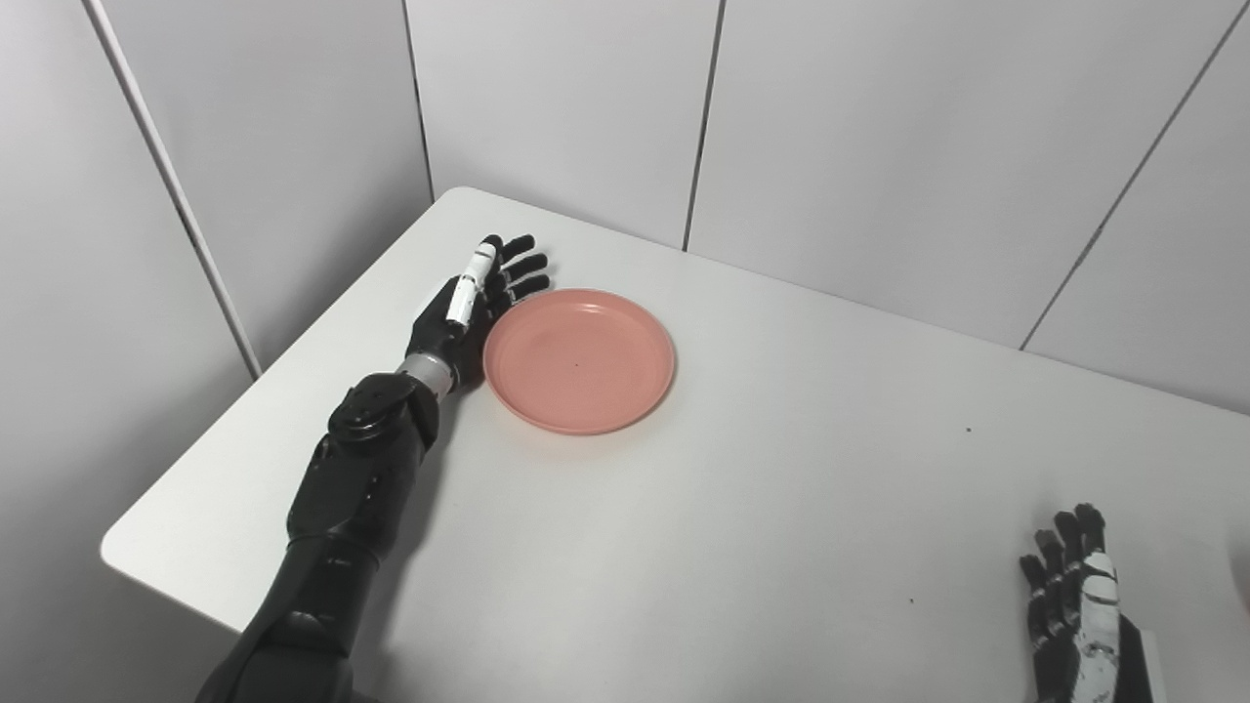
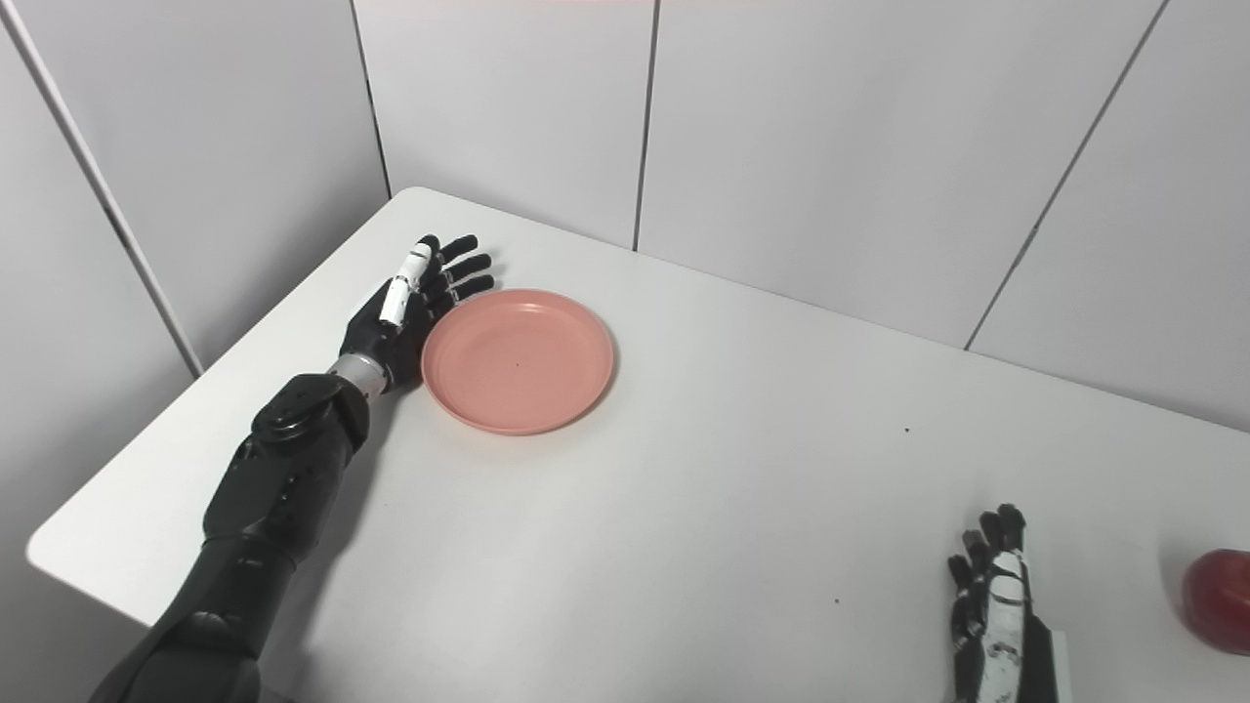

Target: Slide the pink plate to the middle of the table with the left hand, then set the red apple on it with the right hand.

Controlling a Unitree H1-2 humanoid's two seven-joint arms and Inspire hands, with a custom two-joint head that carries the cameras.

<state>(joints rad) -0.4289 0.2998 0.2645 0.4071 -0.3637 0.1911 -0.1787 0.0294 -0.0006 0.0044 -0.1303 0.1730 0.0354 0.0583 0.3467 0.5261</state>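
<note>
The pink plate (image 1: 579,357) lies flat on the white table (image 1: 762,527), toward its far left part. My left hand (image 1: 474,303) is open, fingers stretched out, resting against the plate's left rim. The red apple (image 2: 1219,598) sits at the right edge of the right eye view, near the table's front right; the left eye view shows only a sliver of it. My right hand (image 2: 996,605) is open with fingers pointing up, low at the front right, a short way left of the apple and holding nothing.
White panelled walls (image 1: 840,127) stand close behind the table's far and left edges. The table's rounded front left corner (image 1: 122,547) lies beside my left forearm. A few small dark specks mark the tabletop.
</note>
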